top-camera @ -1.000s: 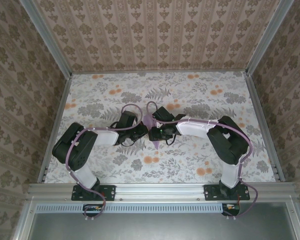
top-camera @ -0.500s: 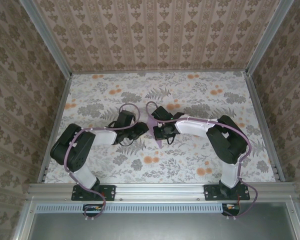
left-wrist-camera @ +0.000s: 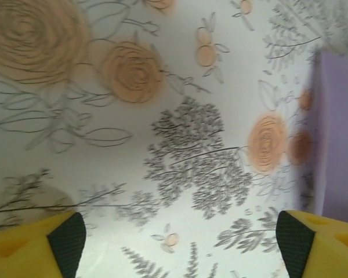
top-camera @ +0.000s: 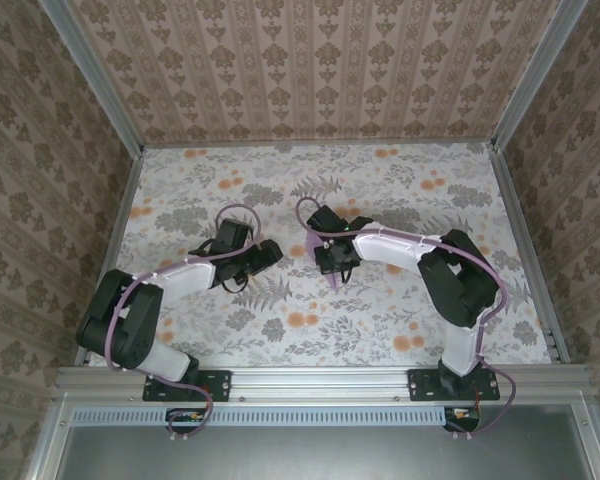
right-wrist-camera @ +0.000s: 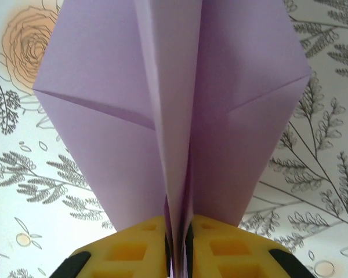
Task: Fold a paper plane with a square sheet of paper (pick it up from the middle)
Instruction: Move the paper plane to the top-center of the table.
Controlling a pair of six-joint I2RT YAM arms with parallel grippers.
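- Both arms start at the near rail and bend inward toward the middle of the table (top-camera: 380, 320).
- The left hand (top-camera: 263, 254) hovers left of centre. Its jaws are spread wide with nothing between them.
- In the left wrist view, its yellow fingers (left-wrist-camera: 61, 243) sit at the two bottom corners, with flowered table (left-wrist-camera: 162, 116) between them.
- The right hand (top-camera: 331, 262) is just right of centre, clamped on the plane (top-camera: 333, 279).
- In the right wrist view, the right hand (right-wrist-camera: 178, 252) has its jaws pressed together on the plane's centre crease at the nearest end.
- From there the plane (right-wrist-camera: 174, 104) widens away from the right hand. A flap spreads to each side, and a diagonal crease crosses each flap.
- In the top view, the plane's point sticks out toward the near side of the right hand.
- The left hand and the plane are apart. From the left wrist, the plane (left-wrist-camera: 336, 133) shows as a lilac strip along the right edge.
- Patterned walls (top-camera: 320, 70) close in the table on the far side and on both flanks.
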